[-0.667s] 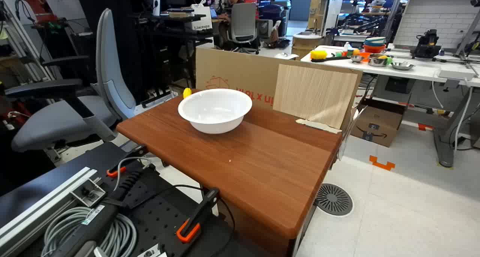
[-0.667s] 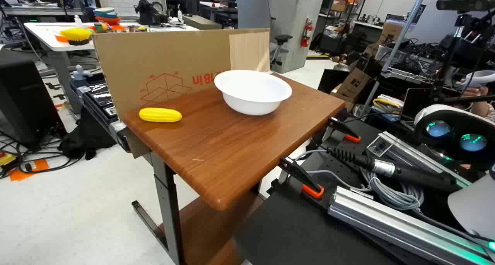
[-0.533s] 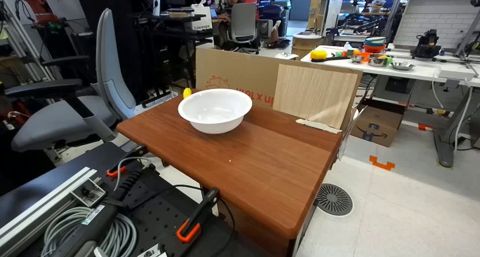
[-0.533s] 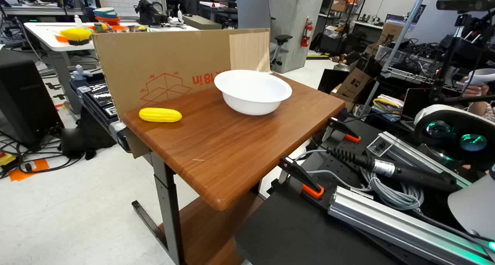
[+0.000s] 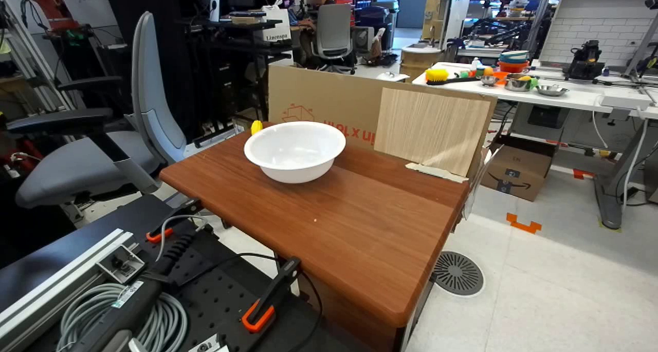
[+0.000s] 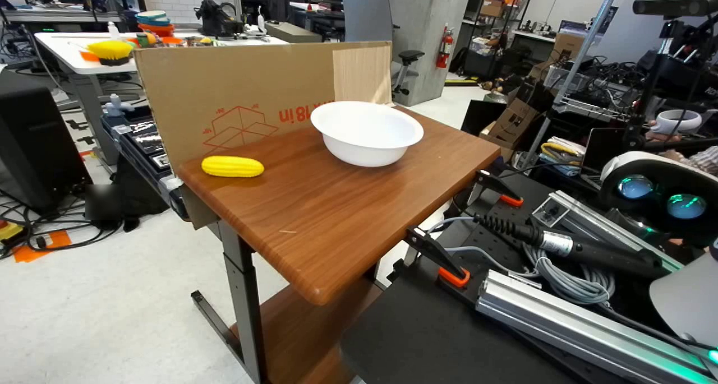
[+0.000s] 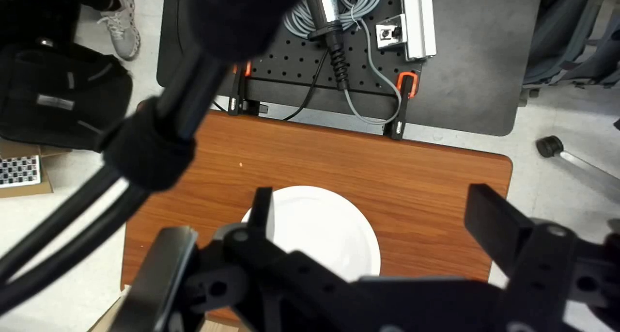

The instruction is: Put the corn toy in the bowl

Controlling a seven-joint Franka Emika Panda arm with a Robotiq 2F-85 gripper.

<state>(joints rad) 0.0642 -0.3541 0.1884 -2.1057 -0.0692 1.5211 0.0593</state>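
The brown desk (image 5: pixel 370 228) shows one long edge and both short edges in an exterior view. Just beside that long edge lies a black table (image 6: pixel 404 339), cut off in every view. Along the opposite long edge stands a cardboard panel (image 5: pixel 329 87), its red print partly covered, in both exterior views, by the bowl (image 6: pixel 367 151). The bowl stands upright near the middle of the desk, away from all four corners; in the wrist view the gripper (image 7: pixel 373 208) hides its lower part and some of its rim. The gripper's fingers (image 7: pixel 489 220) are wide apart, and past its body little of the desk's cardboard edge can be made out. In that view a black cable (image 7: pixel 150 152), blurred and cut off, covers a stretch of the table-side edge near one corner. Two clamps (image 6: pixel 436 251) reach toward that edge; whether they touch it I cannot tell. The corn toy (image 6: pixel 232 166) lies on the desk by the corner where the cardboard edge meets a short edge; in an exterior view the bowl's rim hides part of it, and in the wrist view I cannot make it out.
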